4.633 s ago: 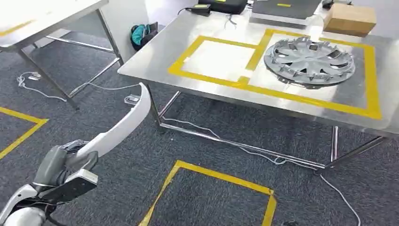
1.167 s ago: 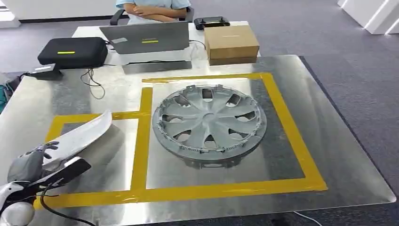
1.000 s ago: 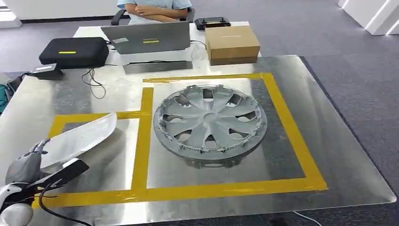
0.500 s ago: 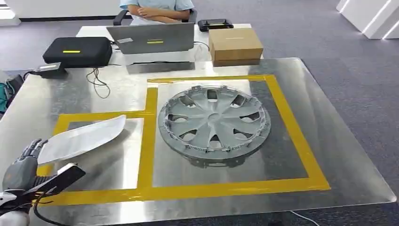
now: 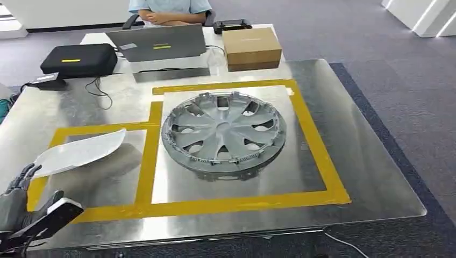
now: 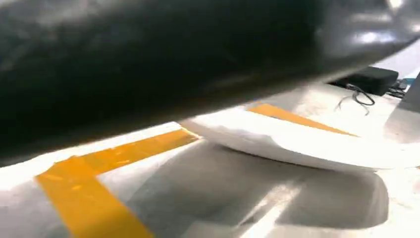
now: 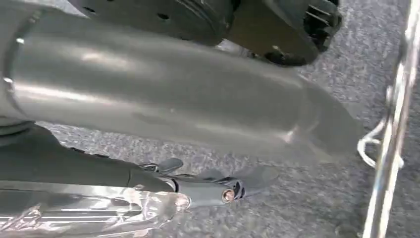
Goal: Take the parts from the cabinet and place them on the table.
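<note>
My left hand (image 5: 15, 200) sits lower left at the table (image 5: 365, 161) edge, fingers apart, holding nothing. One white part (image 5: 80, 151) lies in the left taped box, just beyond my fingertips; one hubcap (image 5: 223, 134) centre frame. Right hand: cannot tell.

An office-like test lab is showing here: grey carpet (image 5: 408, 107) is covering the floor, yellow tape (image 5: 145, 161) is marking work zones on a steel table (image 5: 371, 161), and a person (image 5: 169, 9) is sitting behind a laptop (image 5: 157, 42), beside a cardboard box (image 5: 251, 47).
</note>
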